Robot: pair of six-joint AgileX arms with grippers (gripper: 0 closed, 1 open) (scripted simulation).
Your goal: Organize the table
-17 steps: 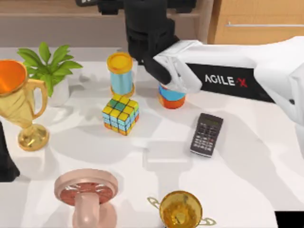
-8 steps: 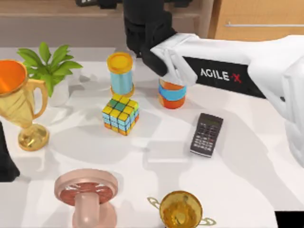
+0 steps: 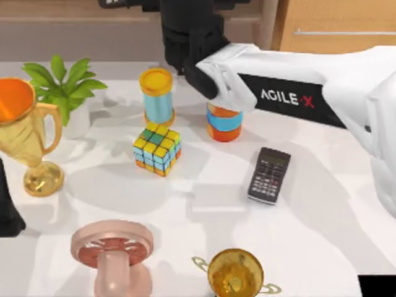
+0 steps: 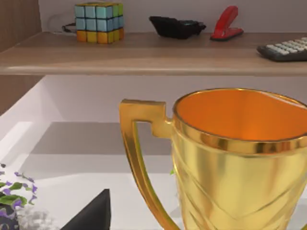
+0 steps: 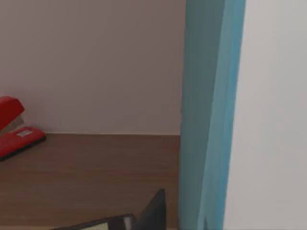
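Note:
The white table (image 3: 322, 204) carries a Rubik's cube (image 3: 156, 150), a yellow-topped blue cylinder (image 3: 156, 96), an orange-and-blue cup (image 3: 224, 124), a black calculator (image 3: 270, 175), a pink dumbbell-like piece (image 3: 111, 250) and two gold trophies (image 3: 25, 133) (image 3: 235, 272). My right arm reaches across from the right, its black gripper (image 3: 185, 34) at the back shelf, behind the cup. The right wrist view shows brown shelf board (image 5: 96, 167), a red stapler (image 5: 14, 129) and a teal upright panel (image 5: 208, 110). My left gripper (image 3: 6, 210) is parked at the left edge, close to the big trophy (image 4: 240, 153).
A potted plant (image 3: 65, 86) stands at the back left. On the shelf (image 4: 144, 52) I see another Rubik's cube (image 4: 98, 21), a black item (image 4: 175, 26), a red stapler (image 4: 225, 24) and a calculator (image 4: 285, 48). A light-wood drawer unit (image 3: 334, 25) is at the back right.
My right arm has lifted off the orange-and-blue cup and moved back toward the shelf, uncovering the cup. In the last half second it has barely moved.

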